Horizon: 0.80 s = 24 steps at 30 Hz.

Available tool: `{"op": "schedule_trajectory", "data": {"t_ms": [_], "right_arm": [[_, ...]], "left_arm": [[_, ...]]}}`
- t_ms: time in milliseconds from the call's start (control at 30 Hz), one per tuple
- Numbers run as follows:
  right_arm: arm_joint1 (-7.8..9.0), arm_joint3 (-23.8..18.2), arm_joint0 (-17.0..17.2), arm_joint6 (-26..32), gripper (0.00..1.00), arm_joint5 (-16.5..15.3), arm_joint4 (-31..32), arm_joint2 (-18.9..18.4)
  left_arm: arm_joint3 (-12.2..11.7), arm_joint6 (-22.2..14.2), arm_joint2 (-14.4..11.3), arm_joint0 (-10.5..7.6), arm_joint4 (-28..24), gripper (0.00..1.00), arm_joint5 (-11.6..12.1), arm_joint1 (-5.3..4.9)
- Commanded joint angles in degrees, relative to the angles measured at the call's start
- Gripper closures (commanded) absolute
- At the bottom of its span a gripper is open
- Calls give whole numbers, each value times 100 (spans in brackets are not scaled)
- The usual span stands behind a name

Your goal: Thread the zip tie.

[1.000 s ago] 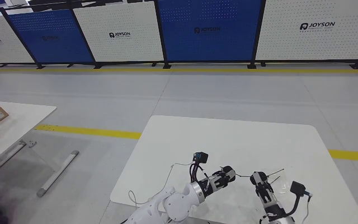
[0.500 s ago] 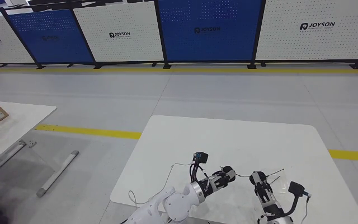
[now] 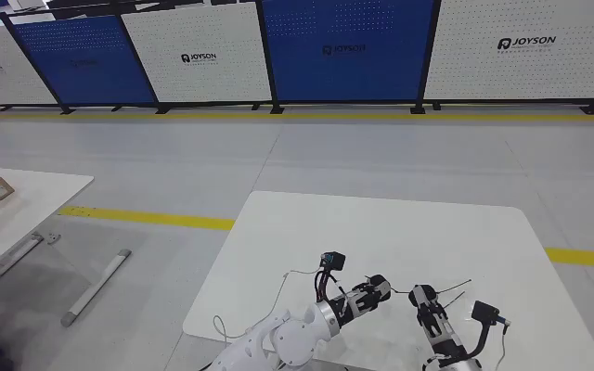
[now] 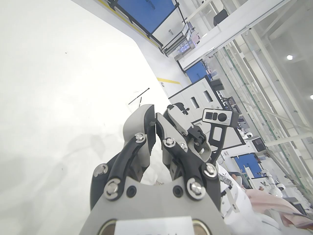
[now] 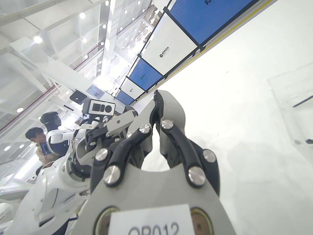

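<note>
Left gripper: fingers pinched together, with a small nub between the pads. I take it to be one end of the zip tie, but it's too small to be sure. From above, the tie is a thin dark line spanning between my two grippers, over the near part of the table.

Right gripper: pads pressed together, tips right at the tie's other end. Can't tell if the strap is actually between them or just beside.

Handling, my read:
- Near-weightless thin plastic strap.
- Springy along its length, floppy sideways, slick on the smooth face.
- Won't break, but it will twist or squirt out of a loose pinch.
- Free length droops and wobbles, so a long overhang means bad aim at the slot.

Where to hold:
- One hand right behind the head, flat faces against the pads so the slot can't rotate.
- Other hand on the tail close to the tip, with just enough sticking out to enter the slot.
- Pinch the flat sides, not the edges.

Risk: the tip misses the slot and buckles. If so, regrip closer.

Also there: a clear tray near my right gripper, with a dark spare tie lying in it.
</note>
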<state>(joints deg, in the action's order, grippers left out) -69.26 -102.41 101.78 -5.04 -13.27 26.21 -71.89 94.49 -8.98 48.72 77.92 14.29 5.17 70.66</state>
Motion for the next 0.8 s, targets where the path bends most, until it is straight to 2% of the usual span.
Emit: {"op": "schedule_trajectory", "data": {"t_ms": [0, 200, 333, 567, 767], "right_arm": [[-1, 2, -4, 2, 100, 7, -3, 0], [-20, -2, -31, -24, 100, -64, -95, -4], [-18, 0, -91, 236, 100, -128, -263, -34], [-25, 106, -239, 589, 100, -156, -751, -125], [-17, 265, -368, 1012, 100, -444, -1181, -197]], "left_arm": [[0, 0, 0, 0, 0, 100, 0, 0], [-23, 164, -20, 51, -570, 100, 43, 56], [-67, 228, -5, 50, -908, 100, 230, 86], [-99, 226, 15, 77, -969, 100, 320, 92], [-136, 204, -51, 36, -911, 100, 281, 115]]}}
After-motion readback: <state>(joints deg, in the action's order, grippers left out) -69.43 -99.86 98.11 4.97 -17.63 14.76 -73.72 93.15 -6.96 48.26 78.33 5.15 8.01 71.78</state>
